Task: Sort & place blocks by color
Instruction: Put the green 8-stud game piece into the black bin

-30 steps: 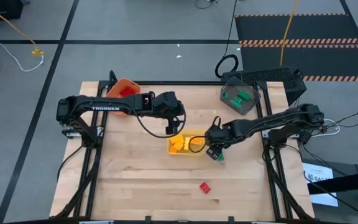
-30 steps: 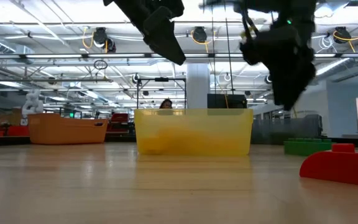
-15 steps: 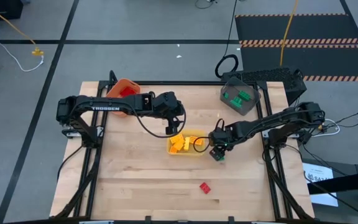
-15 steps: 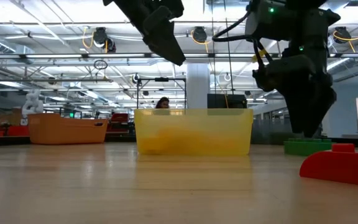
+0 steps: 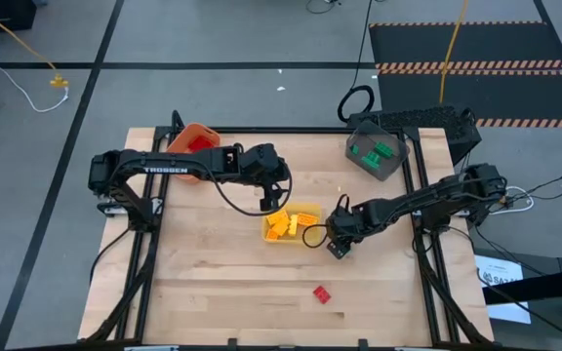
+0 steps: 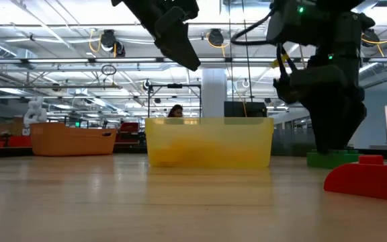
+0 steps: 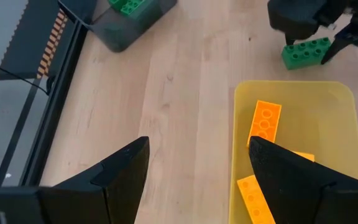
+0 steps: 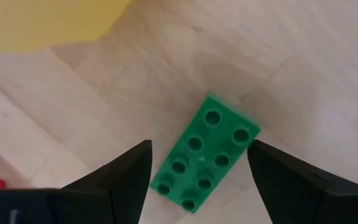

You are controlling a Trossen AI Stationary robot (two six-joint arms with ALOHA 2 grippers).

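Observation:
A green brick (image 8: 204, 160) lies flat on the table, studs up, just right of the yellow bin (image 5: 305, 237). It also shows in the low view (image 6: 331, 158) and the left wrist view (image 7: 306, 53). My right gripper (image 8: 197, 180) is open and points down over it, one finger on either side, with a gap between each finger and the brick. In the high view my right gripper (image 5: 340, 244) hides the brick. My left gripper (image 5: 273, 202) is open and empty above the bin's far left corner. Several yellow bricks (image 7: 263, 121) lie in the bin.
A red brick (image 5: 321, 292) lies alone toward the near edge. An orange bin (image 5: 191, 146) holding red bricks stands at the far left. A dark grey bin (image 5: 377, 154) holding green bricks stands at the far right. Bare wood lies at the near left.
My right gripper has gone down and a little toward the table's near right, from beside the yellow bin to over the green brick, and its open fingers now stand on either side of the brick. The brick has stayed where it was.

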